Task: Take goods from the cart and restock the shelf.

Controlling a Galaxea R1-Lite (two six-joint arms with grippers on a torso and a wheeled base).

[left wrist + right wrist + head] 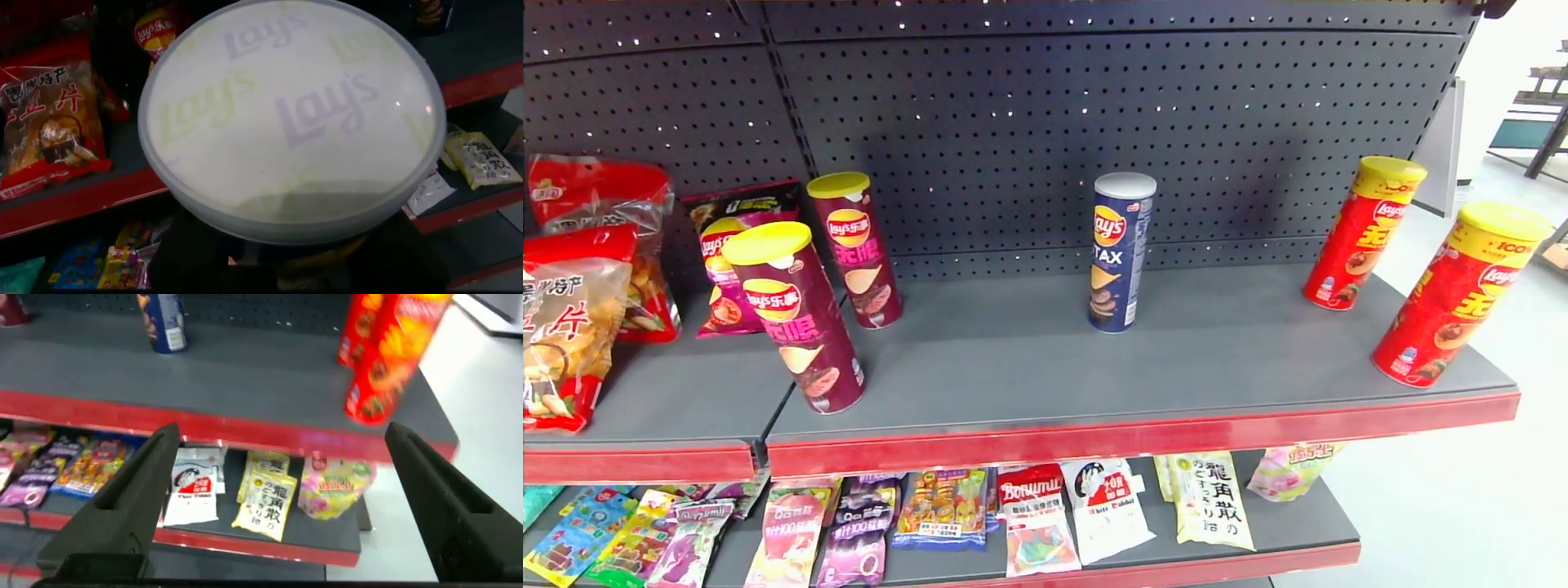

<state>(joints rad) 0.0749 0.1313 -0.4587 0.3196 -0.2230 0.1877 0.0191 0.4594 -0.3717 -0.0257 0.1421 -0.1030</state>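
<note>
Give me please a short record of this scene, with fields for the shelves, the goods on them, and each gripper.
upper shelf: five upright cans; two maroon cans on the left, one blue can in the middle, two red cans on the right
snack bags: far left of the upper shelf
lower shelf: snack packets lying in a row
left gripper: shut on a white-lidded can, in front of the shelf
right gripper: open, empty, before the shelf's red edge
free space: bare gaps on both sides of the blue can
</note>
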